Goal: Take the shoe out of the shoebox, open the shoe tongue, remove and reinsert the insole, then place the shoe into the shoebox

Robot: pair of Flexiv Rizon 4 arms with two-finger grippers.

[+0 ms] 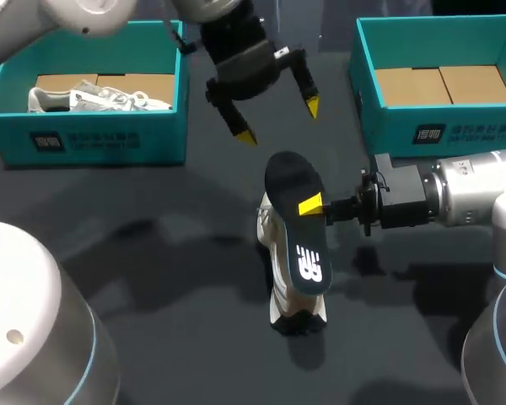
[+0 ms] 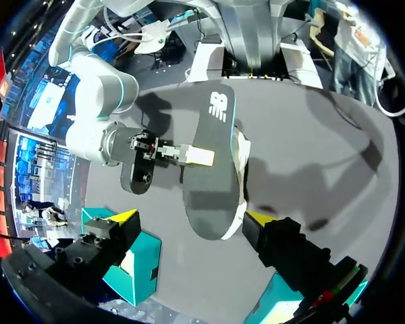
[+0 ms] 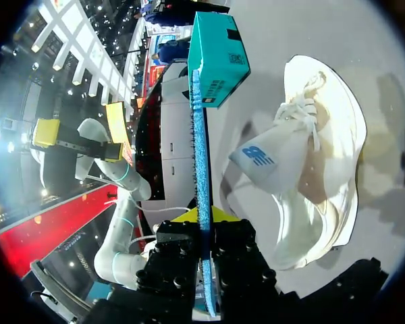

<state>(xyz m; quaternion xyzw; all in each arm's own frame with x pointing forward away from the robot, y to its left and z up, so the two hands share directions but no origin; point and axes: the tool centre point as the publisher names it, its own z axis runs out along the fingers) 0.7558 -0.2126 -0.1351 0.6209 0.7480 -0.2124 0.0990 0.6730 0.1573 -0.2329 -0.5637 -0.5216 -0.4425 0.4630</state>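
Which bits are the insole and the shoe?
insole (image 1: 297, 240): head view, middle of its dark face.
shoe (image 3: 324, 179): right wrist view, its middle, near the laces.

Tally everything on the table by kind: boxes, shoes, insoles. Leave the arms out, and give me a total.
teal shoeboxes: 2
white shoes: 2 (one in the left box, one on the table)
insole: 1 (dark, held above the table shoe)
Total: 5
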